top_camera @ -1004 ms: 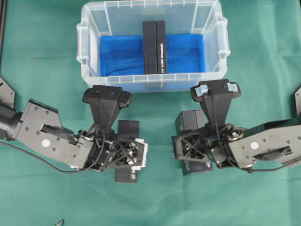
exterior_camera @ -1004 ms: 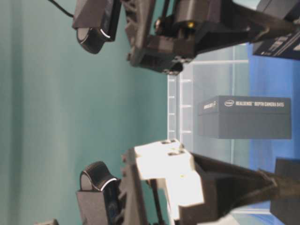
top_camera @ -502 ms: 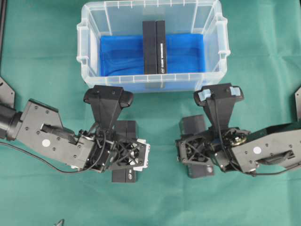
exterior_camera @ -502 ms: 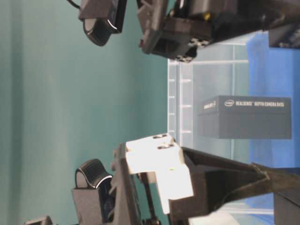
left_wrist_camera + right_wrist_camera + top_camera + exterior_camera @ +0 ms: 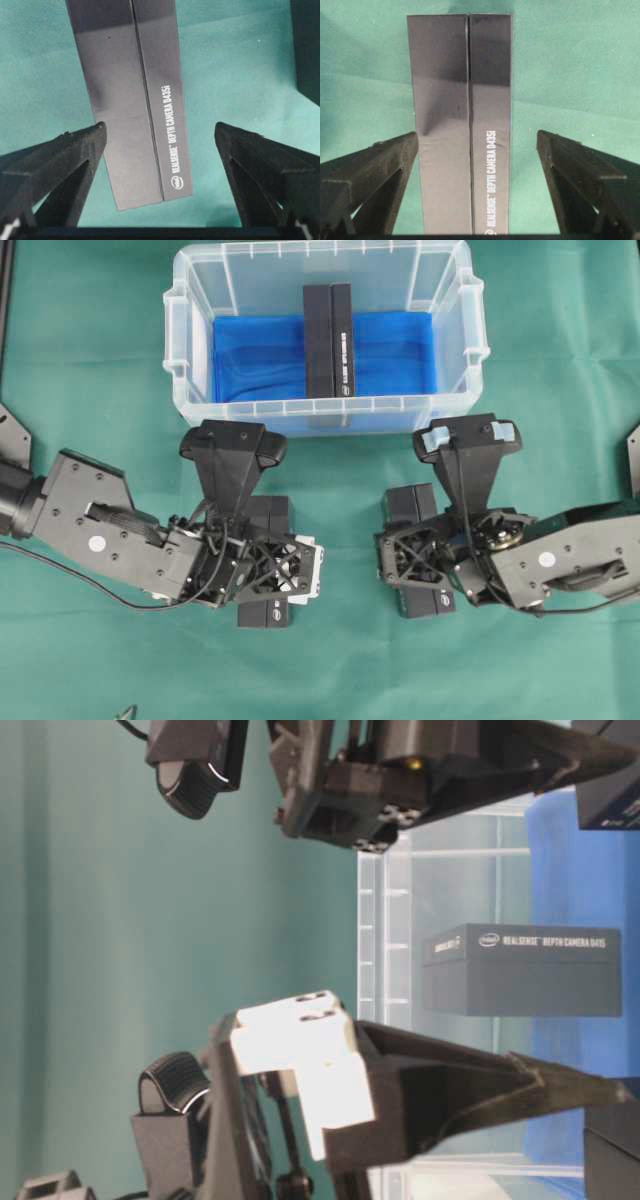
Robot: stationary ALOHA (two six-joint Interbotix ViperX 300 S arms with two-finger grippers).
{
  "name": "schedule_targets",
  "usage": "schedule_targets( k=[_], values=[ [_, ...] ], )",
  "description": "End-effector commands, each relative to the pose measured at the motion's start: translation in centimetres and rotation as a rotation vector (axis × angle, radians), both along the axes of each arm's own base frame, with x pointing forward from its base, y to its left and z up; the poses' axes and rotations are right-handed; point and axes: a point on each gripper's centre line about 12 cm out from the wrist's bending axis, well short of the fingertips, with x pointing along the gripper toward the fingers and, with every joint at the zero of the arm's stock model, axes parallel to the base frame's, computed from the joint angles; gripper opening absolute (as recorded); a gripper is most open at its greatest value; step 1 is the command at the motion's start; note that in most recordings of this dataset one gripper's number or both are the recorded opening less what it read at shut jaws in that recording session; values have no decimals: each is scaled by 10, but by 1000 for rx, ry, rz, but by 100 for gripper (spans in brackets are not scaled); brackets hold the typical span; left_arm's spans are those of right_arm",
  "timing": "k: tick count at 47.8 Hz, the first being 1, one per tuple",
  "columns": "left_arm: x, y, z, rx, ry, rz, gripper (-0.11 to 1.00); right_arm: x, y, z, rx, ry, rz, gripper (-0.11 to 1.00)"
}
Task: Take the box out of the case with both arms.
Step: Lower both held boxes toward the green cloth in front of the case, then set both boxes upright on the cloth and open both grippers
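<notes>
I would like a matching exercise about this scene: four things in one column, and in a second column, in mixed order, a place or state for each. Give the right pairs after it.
Things:
1. box in the case
2. box under the left gripper
3. blue sheet
4. right gripper

Places or states:
A. lines the bottom of the case
B. open, a box on the cloth between its fingers
C. lies on the green cloth, outside the tub
D. stands on the blue lining inside the tub

Pairs: 1-D, 2-C, 3-A, 4-B
</notes>
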Motion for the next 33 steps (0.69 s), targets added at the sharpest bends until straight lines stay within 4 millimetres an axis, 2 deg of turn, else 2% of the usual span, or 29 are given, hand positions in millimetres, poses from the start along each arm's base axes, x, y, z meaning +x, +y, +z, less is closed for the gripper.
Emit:
schedule_targets(
  k=[1, 15, 27, 33],
  values=[
    [0, 0, 26, -14, -52, 0, 88, 1, 0, 21, 17, -53, -2, 93],
    [-4, 4, 49, -2, -46, 13, 88, 2, -3, 46, 32, -101, -15, 92],
    [-7, 12, 82, 0, -88, 33, 88, 2, -11, 96, -9, -135, -32, 92],
    [-9, 19, 105, 14, -106, 15, 88, 3, -15, 122, -43, -165, -16, 92]
  ],
)
